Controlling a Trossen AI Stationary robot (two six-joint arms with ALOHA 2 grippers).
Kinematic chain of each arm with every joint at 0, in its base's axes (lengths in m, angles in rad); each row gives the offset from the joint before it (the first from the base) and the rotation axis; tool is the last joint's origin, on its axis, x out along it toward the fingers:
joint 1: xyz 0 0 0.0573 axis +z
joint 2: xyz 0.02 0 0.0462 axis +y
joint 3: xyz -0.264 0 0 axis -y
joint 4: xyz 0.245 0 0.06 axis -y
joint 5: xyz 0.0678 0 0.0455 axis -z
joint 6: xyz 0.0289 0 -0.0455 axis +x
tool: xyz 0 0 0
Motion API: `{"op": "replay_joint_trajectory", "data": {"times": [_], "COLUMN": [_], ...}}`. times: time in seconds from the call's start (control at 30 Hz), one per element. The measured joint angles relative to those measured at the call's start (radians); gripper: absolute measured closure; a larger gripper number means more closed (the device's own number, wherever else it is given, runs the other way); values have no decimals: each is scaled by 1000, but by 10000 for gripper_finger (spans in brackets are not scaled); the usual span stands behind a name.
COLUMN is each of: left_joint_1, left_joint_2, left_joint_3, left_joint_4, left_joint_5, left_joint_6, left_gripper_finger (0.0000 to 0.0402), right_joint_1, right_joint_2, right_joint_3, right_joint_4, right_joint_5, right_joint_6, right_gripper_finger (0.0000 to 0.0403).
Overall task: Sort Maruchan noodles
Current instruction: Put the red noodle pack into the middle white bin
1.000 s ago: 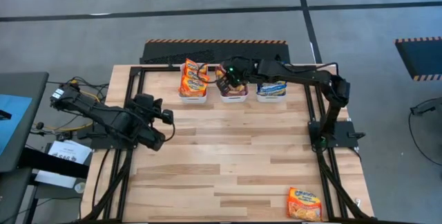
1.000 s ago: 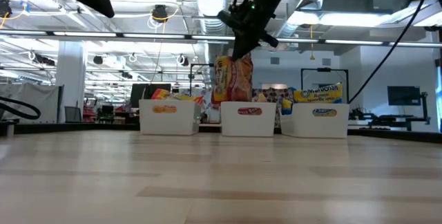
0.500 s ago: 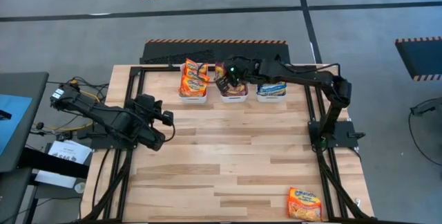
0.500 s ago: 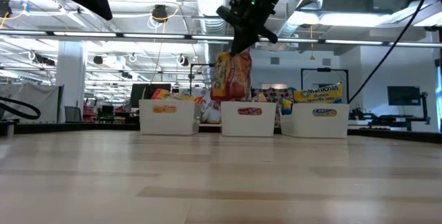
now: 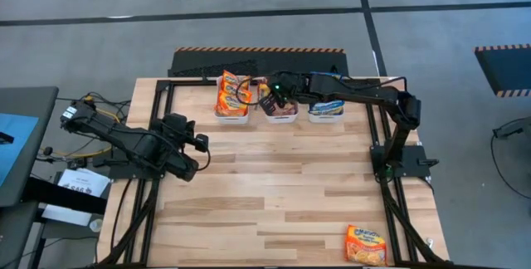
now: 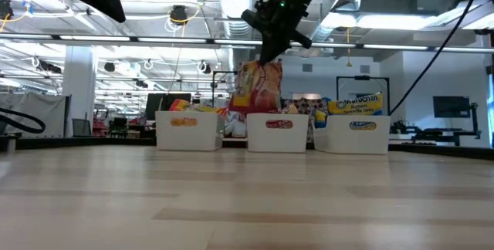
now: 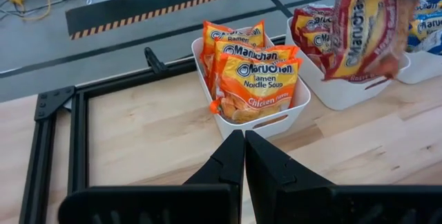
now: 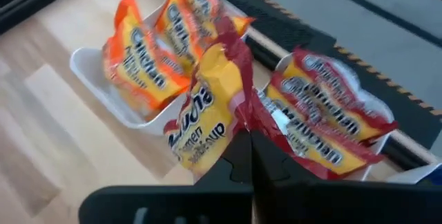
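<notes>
My right gripper (image 5: 269, 97) is shut on a dark red Maruchan packet (image 6: 259, 88), hanging over the middle white bin (image 6: 278, 136), which holds more dark red packets (image 8: 324, 127). The left bin (image 7: 298, 101) holds orange packets (image 7: 254, 86) standing on edge. The right bin (image 6: 360, 136) holds blue packets (image 5: 327, 105). One orange packet (image 5: 365, 244) lies flat near the table's near right corner. My left gripper (image 7: 244, 135) is shut and hovers over the table's left part (image 5: 202, 143), touching nothing. My right gripper pinches the dark red packet by its upper edge (image 8: 233, 113) between the two fingers, coming from above and pointing down. The packet hangs tilted below the fingers over the middle bin, with its lower end (image 6: 255, 109) about level with the bin's rim.
The three bins stand in a row along the table's far edge (image 5: 257, 78). A black frame (image 7: 55, 103) runs round the tabletop. Bare wood (image 5: 282, 186) spans the middle of the table between the arms.
My right gripper has drifted a little toward the table's left over the middle bin, still shut on the dark red packet. The packet has risen slightly and swung, so it hangs more tilted than before.
</notes>
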Motion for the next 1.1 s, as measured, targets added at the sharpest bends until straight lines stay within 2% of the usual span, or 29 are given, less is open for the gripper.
{"op": "replay_joint_trajectory", "data": {"times": [0.83,1.1], "left_joint_1": [0,0], "left_joint_2": [0,0], "left_joint_3": [0,0], "left_joint_4": [-1,-1], "left_joint_5": [-9,-2], "left_joint_6": [19,19], "left_gripper_finger": [401,401], "right_joint_1": [-35,11], "right_joint_2": [2,84], "right_joint_3": [-27,-24], "right_joint_4": [24,-27], "right_joint_5": [-22,-15], "right_joint_6": [-6,22], "right_gripper_finger": [398,398]}}
